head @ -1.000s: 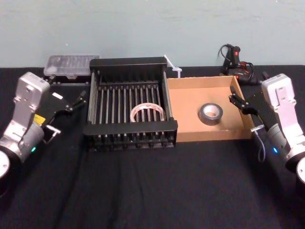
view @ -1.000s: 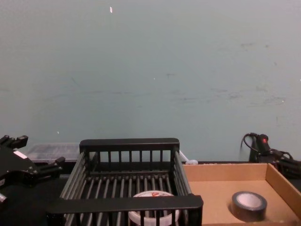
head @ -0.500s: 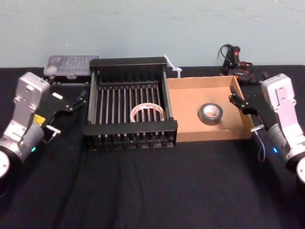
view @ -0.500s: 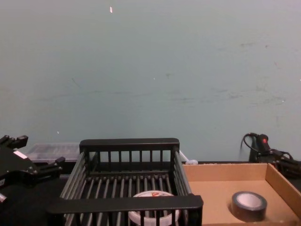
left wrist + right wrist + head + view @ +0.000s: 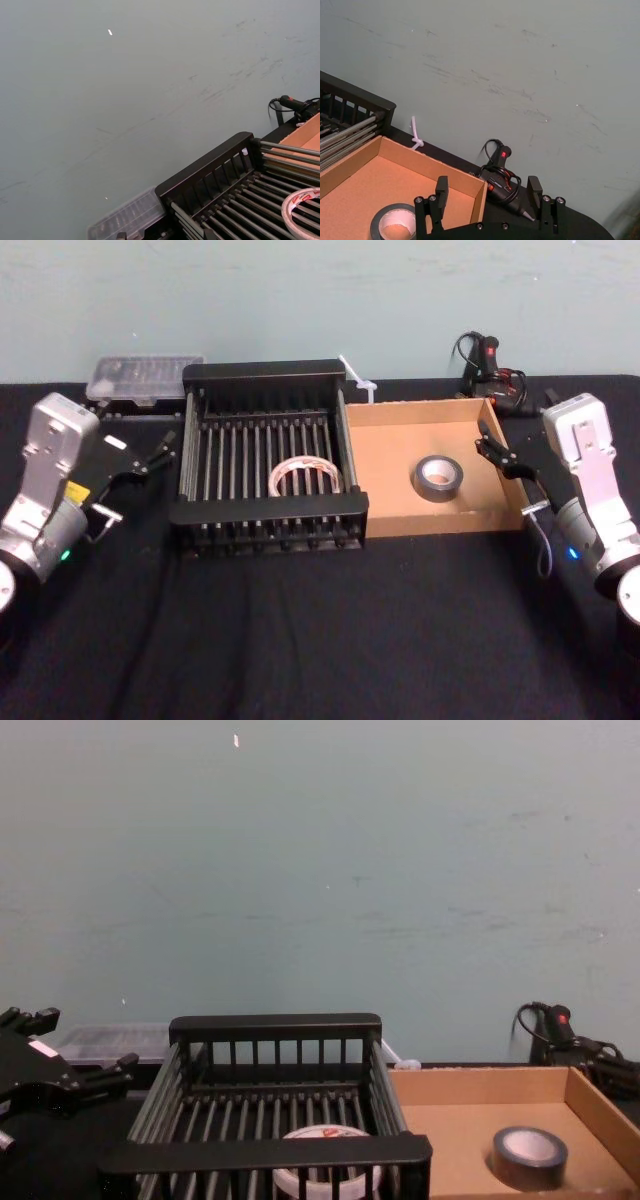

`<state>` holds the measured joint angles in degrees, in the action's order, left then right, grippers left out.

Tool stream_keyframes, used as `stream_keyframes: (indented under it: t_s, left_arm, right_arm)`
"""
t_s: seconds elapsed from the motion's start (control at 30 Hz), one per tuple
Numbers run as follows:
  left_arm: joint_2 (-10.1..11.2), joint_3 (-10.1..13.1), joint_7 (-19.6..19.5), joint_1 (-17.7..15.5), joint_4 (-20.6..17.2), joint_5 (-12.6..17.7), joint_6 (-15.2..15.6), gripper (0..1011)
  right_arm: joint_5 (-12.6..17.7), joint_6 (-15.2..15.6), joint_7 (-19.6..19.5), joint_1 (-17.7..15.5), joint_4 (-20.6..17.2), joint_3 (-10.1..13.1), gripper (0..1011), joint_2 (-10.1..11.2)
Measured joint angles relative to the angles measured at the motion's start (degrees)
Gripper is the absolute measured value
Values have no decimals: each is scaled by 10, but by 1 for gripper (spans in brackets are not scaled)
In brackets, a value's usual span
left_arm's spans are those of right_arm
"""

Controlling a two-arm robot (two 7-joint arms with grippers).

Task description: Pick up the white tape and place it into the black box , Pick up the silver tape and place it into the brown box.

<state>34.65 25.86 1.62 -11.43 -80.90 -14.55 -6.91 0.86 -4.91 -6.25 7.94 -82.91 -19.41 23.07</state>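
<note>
The white tape (image 5: pixel 305 477) lies flat on the slatted floor of the black box (image 5: pixel 265 371), near its front. From the chest its top shows behind the front rim, white tape (image 5: pixel 325 1132). The silver tape (image 5: pixel 424 486) lies flat inside the brown box (image 5: pixel 430 523), right of its middle. My left gripper (image 5: pixel 158 452) hangs open and empty just left of the black box. My right gripper (image 5: pixel 488 189) stands wide open and empty at the brown box's right wall, above and behind the silver tape (image 5: pixel 379 218).
A clear plastic case (image 5: pixel 140 375) sits behind the black box at the left. A black glue gun (image 5: pixel 485 360) with its cable lies behind the brown box at the right. A white zip tie (image 5: pixel 358 375) lies between them. Black cloth covers the table.
Both tapes lie where they were. The right arm has not moved. Both grippers stay open.
</note>
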Motion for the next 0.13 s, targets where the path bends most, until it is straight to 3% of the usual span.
stream_keyframes:
  t_s: [0.13]
  left_arm:
    - [0,0,0,0,0,0,0,1001]
  right_arm:
    - [0,0,0,0,0,0,1002,0]
